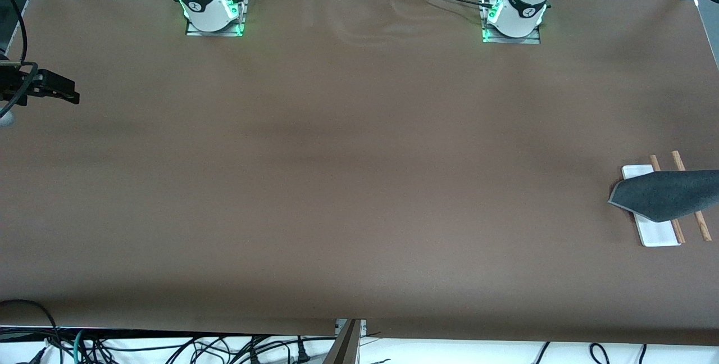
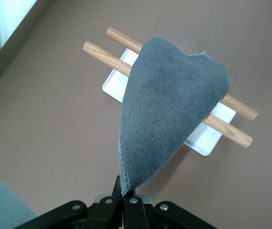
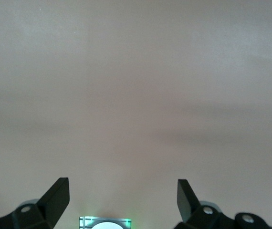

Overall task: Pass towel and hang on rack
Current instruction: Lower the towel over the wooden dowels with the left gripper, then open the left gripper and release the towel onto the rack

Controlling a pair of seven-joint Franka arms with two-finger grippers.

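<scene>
Left gripper (image 2: 125, 198) is clamped on one corner of the towel (image 1: 668, 194), holding it over the rack (image 1: 656, 233) at the left arm's end of the worktop (image 1: 337, 184). The free end drapes across both wooden rods (image 2: 231, 134). Step in hand looks like the hang: best done by carrying the pinched corner on past the rods so cloth weight falls on both sides, then lowering before release, else it may slide off. In front view the towel's long axis runs roughly 3 to 9 o'clock, tip at 9; the rods run about 11 to 5, crossing it. Right gripper (image 3: 123, 193) waits spread wide, empty, over bare worktop at the right arm's end.
</scene>
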